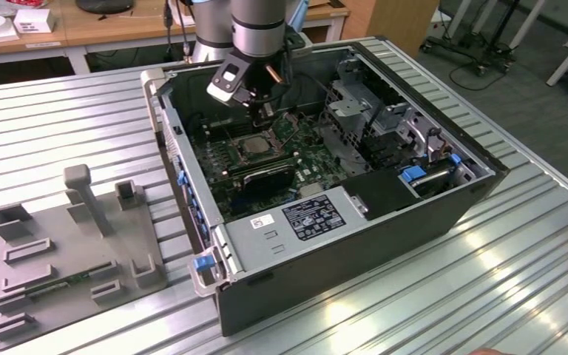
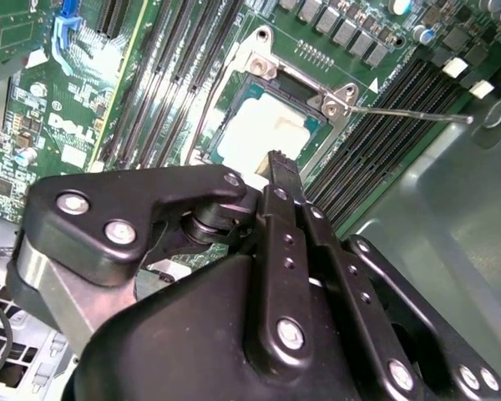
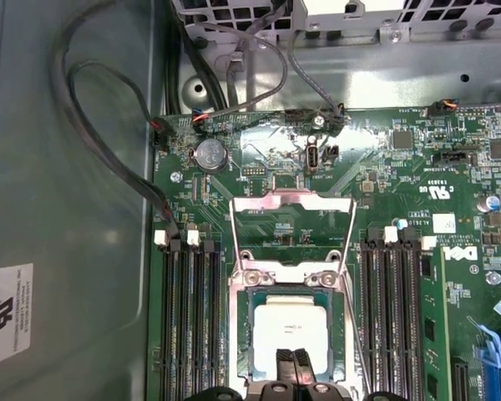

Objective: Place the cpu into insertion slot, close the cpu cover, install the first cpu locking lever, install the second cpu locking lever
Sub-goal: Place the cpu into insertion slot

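1 gripper (image 3: 294, 357), fingers pressed together on nothing, sits at an edge of the cpu (image 3: 290, 324). That cpu lies flat in the insertion slot (image 3: 252, 334) on the green motherboard (image 3: 259, 159); the cpu cover (image 3: 292, 200) is swung open, clear of it.

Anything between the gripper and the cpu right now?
Nothing visible does. The gripper is right over the cpu in the insertion slot; the cpu cover stands swung back beyond it.
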Robot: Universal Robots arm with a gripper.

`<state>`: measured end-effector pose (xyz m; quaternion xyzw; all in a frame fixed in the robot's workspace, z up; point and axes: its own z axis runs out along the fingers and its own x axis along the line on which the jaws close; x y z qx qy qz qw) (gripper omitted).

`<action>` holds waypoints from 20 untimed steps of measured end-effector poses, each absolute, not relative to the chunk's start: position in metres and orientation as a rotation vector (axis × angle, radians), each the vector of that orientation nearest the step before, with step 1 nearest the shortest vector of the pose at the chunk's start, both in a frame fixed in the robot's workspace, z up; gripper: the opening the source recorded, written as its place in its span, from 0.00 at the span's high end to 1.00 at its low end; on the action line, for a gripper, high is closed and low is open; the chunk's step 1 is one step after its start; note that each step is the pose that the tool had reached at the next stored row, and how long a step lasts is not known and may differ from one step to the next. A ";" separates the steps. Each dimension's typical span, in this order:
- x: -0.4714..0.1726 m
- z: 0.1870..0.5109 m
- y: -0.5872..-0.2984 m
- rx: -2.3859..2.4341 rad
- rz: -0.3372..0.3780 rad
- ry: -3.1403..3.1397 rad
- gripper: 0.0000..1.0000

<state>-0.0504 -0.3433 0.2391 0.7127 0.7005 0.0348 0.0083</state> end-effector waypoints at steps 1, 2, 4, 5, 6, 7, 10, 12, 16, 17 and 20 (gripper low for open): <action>-0.050 0.239 -0.343 2.228 0.109 2.189 0.89; -0.050 0.238 -0.343 2.228 0.109 2.189 0.89; -0.050 0.235 -0.343 2.228 0.108 2.189 0.89; -0.050 0.234 -0.343 2.228 0.108 2.188 0.89; -0.050 0.232 -0.343 2.228 0.108 2.188 0.89; -0.050 0.230 -0.343 2.228 0.109 2.188 0.89; -0.050 0.228 -0.343 2.228 0.108 2.188 0.89; -0.050 0.228 -0.343 2.228 0.108 2.188 0.89; -0.050 0.228 -0.343 2.230 0.106 2.189 0.89; -0.050 0.228 -0.343 2.231 0.104 2.190 0.89; -0.050 0.228 -0.343 2.232 0.101 2.191 0.89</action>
